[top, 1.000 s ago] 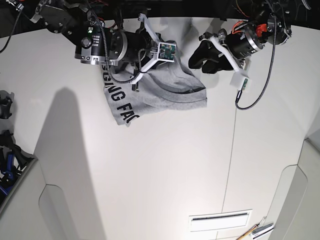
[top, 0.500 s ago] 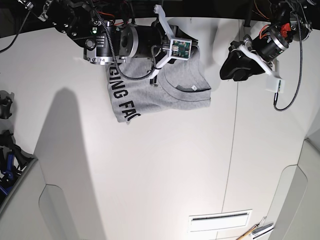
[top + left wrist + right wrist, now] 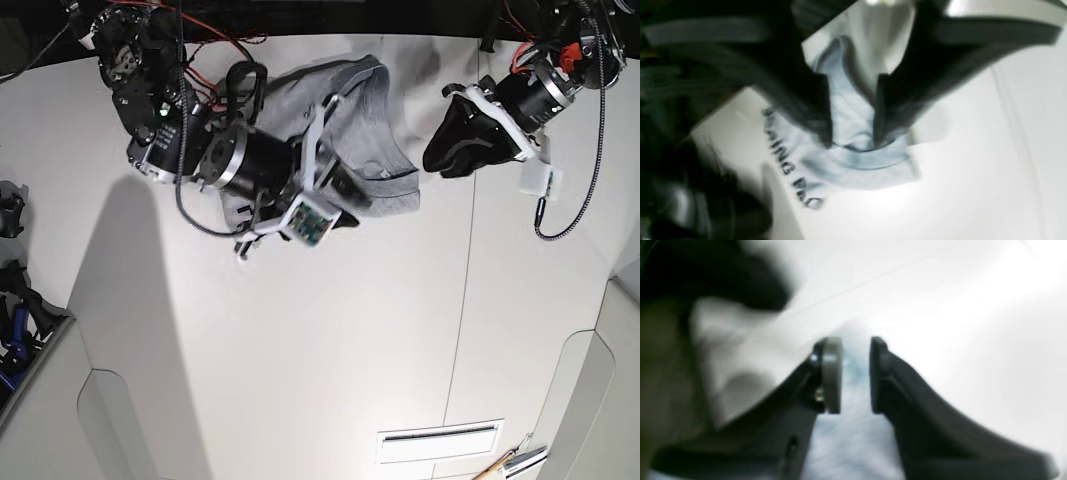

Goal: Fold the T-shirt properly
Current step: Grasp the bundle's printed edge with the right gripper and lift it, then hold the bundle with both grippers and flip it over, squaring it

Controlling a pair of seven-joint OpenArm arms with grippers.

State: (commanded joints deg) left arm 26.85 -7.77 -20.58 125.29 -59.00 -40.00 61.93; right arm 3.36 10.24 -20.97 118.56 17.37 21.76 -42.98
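Swung down over T-shirt since earlier, right arm's fingers slightly parted w/ grey cloth between, grip unclear; left fingers apart, off shirt, above table

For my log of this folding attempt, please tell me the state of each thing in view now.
T-shirt: partly folded and bunched on the table, collar visible.
Right gripper: jaws slightly apart, grey cloth between them; grip unclear.
Left gripper: raised off the shirt, empty; open or shut unclear.
Table: white.
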